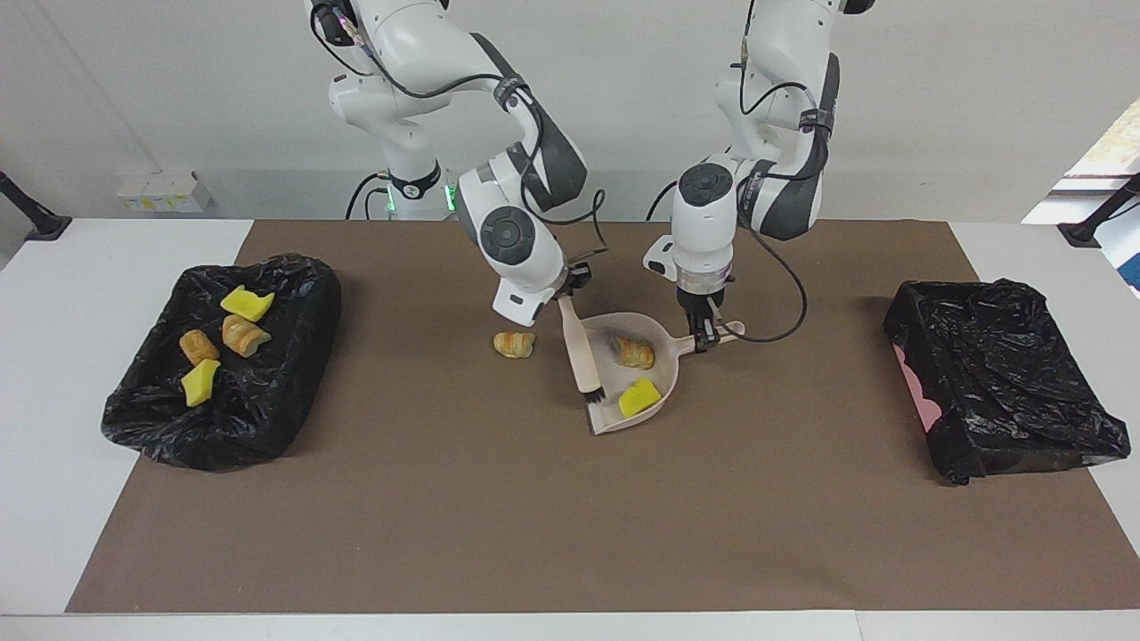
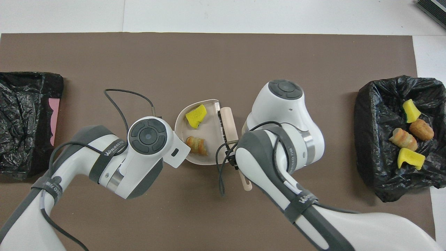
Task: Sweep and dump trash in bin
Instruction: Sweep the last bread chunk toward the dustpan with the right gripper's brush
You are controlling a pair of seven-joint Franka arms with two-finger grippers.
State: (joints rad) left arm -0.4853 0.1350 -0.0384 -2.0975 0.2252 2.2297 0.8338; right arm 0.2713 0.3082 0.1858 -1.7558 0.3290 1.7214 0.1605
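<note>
On the brown mat [image 1: 552, 499] near the middle of the table, the beige dustpan [image 1: 655, 334] is lying flat with two bits of trash in it: a yellow sponge chunk [image 1: 639, 399] by its open lip and a striped bread roll [image 1: 633, 352] nearer its handle. The left gripper [image 1: 706, 335] is clamping the dustpan's handle from above, its fingers closed tight on it. The right gripper [image 1: 565, 289] is gripping the hand brush [image 1: 583, 356] by its beige handle, fingers shut on it, and the brush is slanting down so its black bristles are resting at the pan's open edge. One more bread piece [image 1: 514, 344] is sitting on the mat just beside the brush, toward the right arm's end. At that end a black-lined bin [image 1: 294, 356] is holding four pieces already [image 1: 223, 338]: two yellow sponges and two bread-like lumps. Another black-lined bin [image 1: 997, 374] is sitting at the left arm's end.
</note>
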